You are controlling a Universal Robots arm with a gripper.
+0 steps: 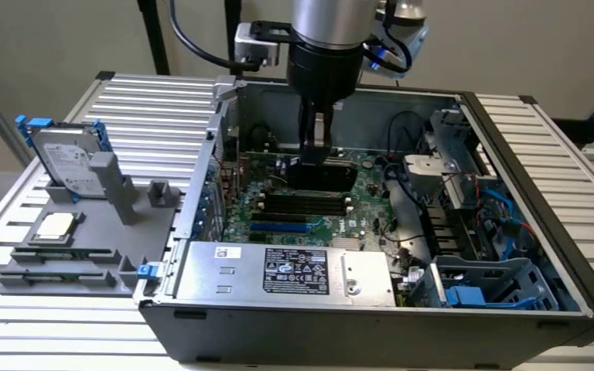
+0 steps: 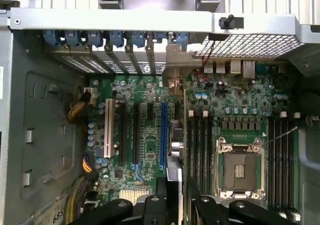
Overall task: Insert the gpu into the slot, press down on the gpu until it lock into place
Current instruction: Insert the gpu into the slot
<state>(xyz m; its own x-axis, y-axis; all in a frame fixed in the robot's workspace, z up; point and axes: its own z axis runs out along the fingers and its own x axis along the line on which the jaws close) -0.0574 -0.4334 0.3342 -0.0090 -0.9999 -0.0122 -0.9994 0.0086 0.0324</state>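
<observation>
- Gripper [image 1: 318, 157] hangs inside the open case, jaws partly closed and clamped on the top edge of the gpu [image 1: 323, 176].
- Starting at the exterior view's left: a drive [image 1: 65, 158] with blue clips stands on the grey tray [image 1: 121, 239], well apart from the action.
- Moving in, the silver power supply [image 1: 287, 270] lies along the case's near wall.
- Just past it is the slot [image 1: 279, 228], a bright blue strip on the green board [image 1: 240, 209]. Its whole visible length is bare, so I judge the card is not seated yet.
- From the wrist, the gpu is edge-on, a thin dark line just beside the blue slot. It runs parallel to the slot, on the side of the memory slots [image 2: 197, 150].
- In the exterior view the card hangs above the board, beyond those memory slots and apart from the blue strip.
- Handling call: the card looks light, stiff and thin, with delicate parts on its faces and a fragile contact edge underneath.
- Best hold, I'd say, is exactly this: flat faces pinched near mid-length at the top edge, so a downward push runs straight.
- Further right sits the square socket [image 2: 239, 167], open and untouched.
- At the exterior view's far right, a blue-grey cage [image 1: 483, 282] fills the case corner.
</observation>
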